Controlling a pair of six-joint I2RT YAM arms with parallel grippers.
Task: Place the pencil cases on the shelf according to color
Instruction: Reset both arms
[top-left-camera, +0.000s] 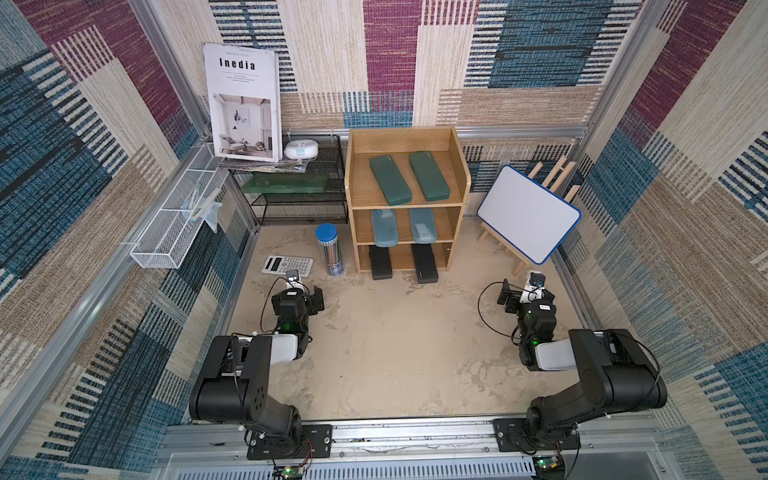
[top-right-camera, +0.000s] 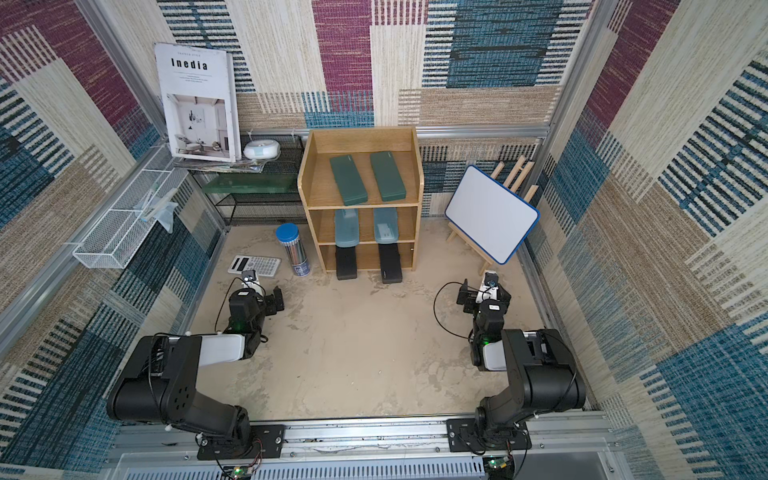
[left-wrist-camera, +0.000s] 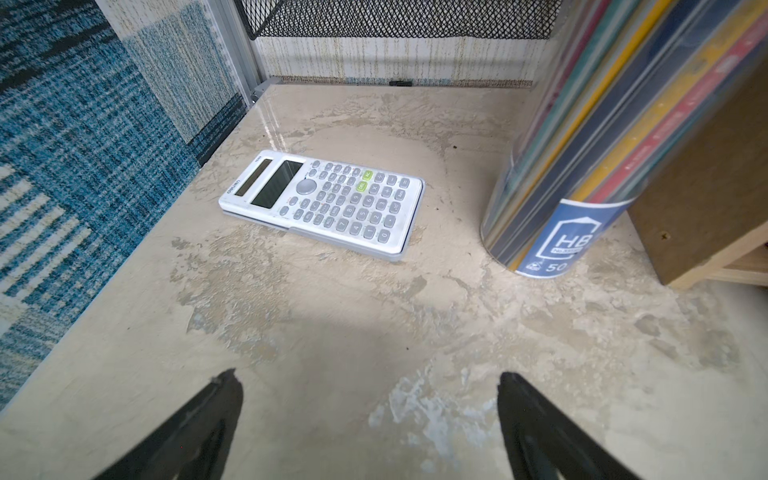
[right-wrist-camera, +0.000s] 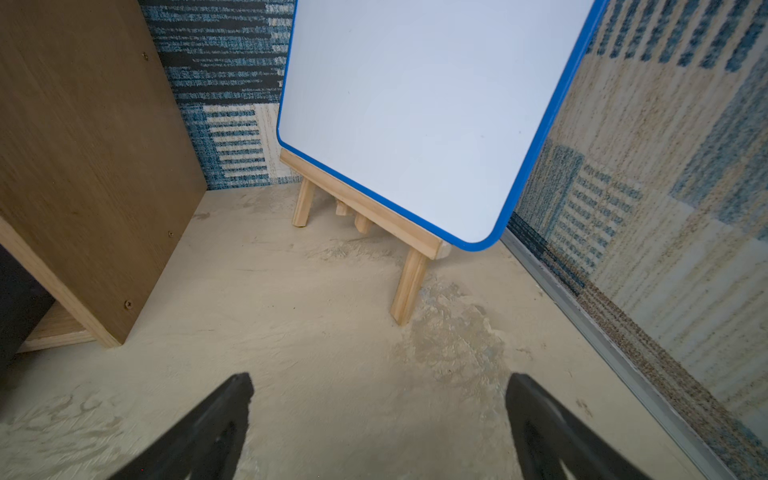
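Observation:
The wooden shelf (top-left-camera: 464, 179) (top-right-camera: 419, 178) stands at the back centre. Two dark green pencil cases (top-left-camera: 390, 180) (top-left-camera: 429, 176) lie side by side on its top tier. The middle tier holds two light blue ones (top-left-camera: 384, 226) (top-left-camera: 422, 225). Two black ones (top-left-camera: 381, 264) (top-left-camera: 424, 263) lie on the bottom tier and stick out at the front. My left gripper (top-left-camera: 296, 293) (left-wrist-camera: 368, 378) hovers low in front of the shelf's left side, open and empty. On the shelf's right side my right gripper (top-left-camera: 528, 293) (right-wrist-camera: 380, 380) is also open with nothing between its fingers.
A grey calculator (top-left-camera: 287, 264) (left-wrist-camera: 324, 205) and a blue-capped pencil tube (top-left-camera: 329, 249) (left-wrist-camera: 582, 166) sit left of the shelf. Behind them are a black mesh rack (top-left-camera: 299, 199) and a white wire basket (top-left-camera: 174, 224). A whiteboard on an easel (top-left-camera: 528, 214) (right-wrist-camera: 415, 116) stands at the right.

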